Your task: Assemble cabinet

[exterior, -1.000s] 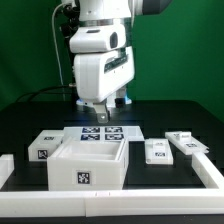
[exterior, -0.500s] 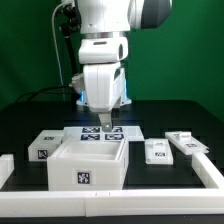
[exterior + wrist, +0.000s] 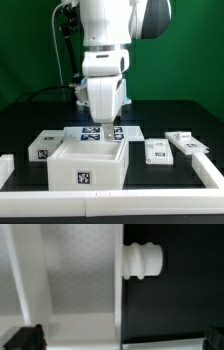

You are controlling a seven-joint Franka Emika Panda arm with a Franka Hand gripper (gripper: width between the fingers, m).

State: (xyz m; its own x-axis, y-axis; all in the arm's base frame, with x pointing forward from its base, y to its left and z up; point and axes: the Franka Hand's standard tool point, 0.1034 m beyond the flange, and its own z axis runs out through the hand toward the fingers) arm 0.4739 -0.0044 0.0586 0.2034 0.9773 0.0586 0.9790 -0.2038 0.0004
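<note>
Looking down through the wrist view, I judge the cabinet body to be a rigid, hollow white plastic box, probably light and a little slick. Its thin upright wall seems the best place to pinch, clear of the round peg sticking out of it. The box sits open side up on the black surface, near the edge closest to the exterior camera, with a smaller panel lying loose toward the exterior view's right edge. My end effector hangs over the box's far wall, jaws spread wide to either side of it, gripping nothing.
</note>
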